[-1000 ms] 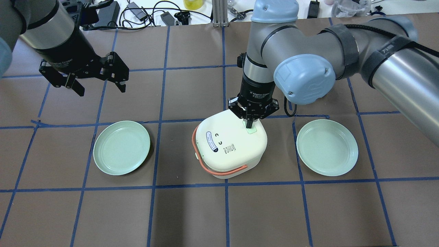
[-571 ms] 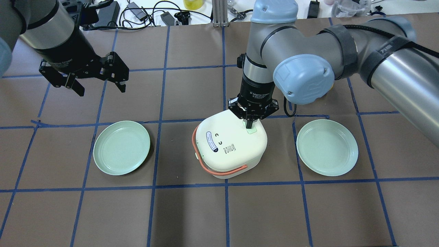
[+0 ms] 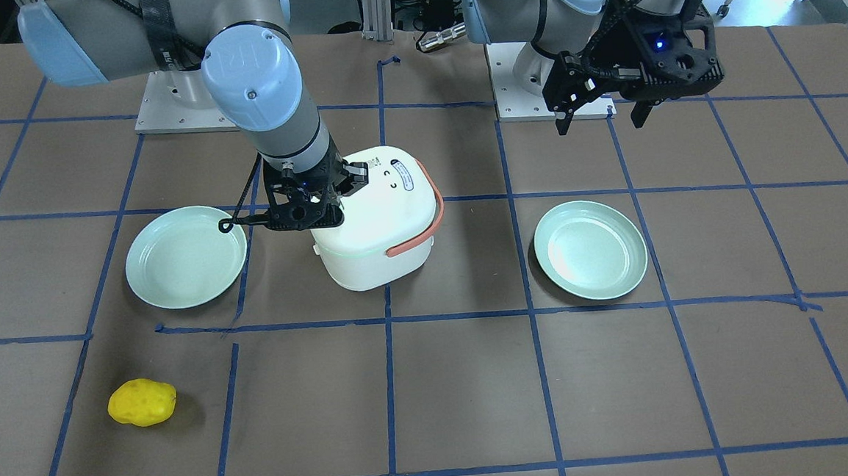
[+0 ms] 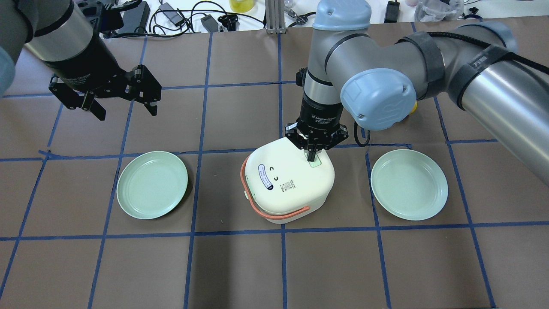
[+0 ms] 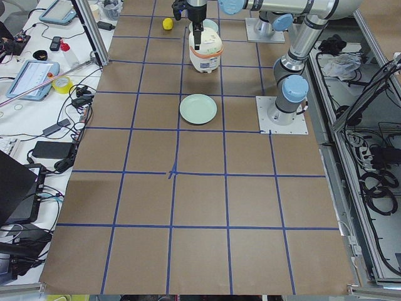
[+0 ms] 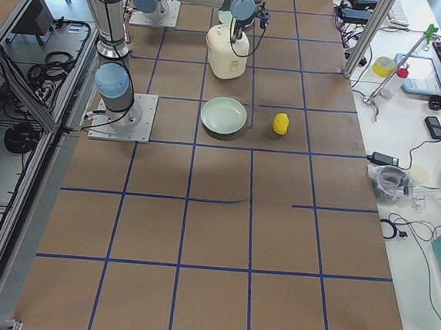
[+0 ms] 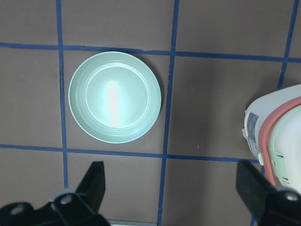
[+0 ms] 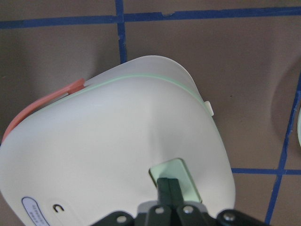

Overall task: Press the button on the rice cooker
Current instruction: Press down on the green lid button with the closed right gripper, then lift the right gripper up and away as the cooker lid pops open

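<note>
Right gripper (image 4: pixel 312 155), fingers pinched together, points straight down at the button (image 8: pixel 184 175) by the right edge of the cooker (image 4: pixel 287 184) lid, touching or just above it. The press lies directly below. Left gripper (image 4: pixel 126 112) hangs spread, well apart. The two flanking plates (image 4: pixel 124 189) show nothing in them, and the cooker's contents are hidden.

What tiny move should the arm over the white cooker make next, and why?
Probably press straight down a little: the right gripper is shut, its tips directly over the button on the rice cooker lid; whether they touch it, I cannot tell.
</note>
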Controlling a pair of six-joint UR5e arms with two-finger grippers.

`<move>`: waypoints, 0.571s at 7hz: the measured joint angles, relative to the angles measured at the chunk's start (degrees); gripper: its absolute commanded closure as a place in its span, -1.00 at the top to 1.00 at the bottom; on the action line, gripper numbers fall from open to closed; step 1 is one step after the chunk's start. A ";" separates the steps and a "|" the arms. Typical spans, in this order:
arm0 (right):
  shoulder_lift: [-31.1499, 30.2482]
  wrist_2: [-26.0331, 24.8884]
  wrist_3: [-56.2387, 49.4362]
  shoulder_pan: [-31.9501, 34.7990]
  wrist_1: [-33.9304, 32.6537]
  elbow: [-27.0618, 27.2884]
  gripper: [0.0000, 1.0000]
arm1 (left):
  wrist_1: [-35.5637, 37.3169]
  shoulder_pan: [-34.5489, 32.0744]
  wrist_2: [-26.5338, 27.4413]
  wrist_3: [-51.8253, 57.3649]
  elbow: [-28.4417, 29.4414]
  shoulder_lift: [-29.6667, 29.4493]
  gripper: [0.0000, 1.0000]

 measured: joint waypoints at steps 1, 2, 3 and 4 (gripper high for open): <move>0.03 0.01 0.00 0.00 0.01 0.00 -0.93 | 0.00 0.00 0.00 0.00 0.00 0.01 1.00; 0.06 0.03 0.00 0.00 0.01 0.00 -0.93 | 0.00 0.00 0.00 0.00 0.00 0.02 1.00; 0.06 0.06 0.03 0.00 0.03 -0.08 -0.90 | 0.00 0.00 0.00 0.00 0.00 0.02 1.00; -0.12 0.07 0.31 -0.04 0.14 -0.52 -0.90 | 0.00 0.00 0.00 0.00 0.00 0.02 1.00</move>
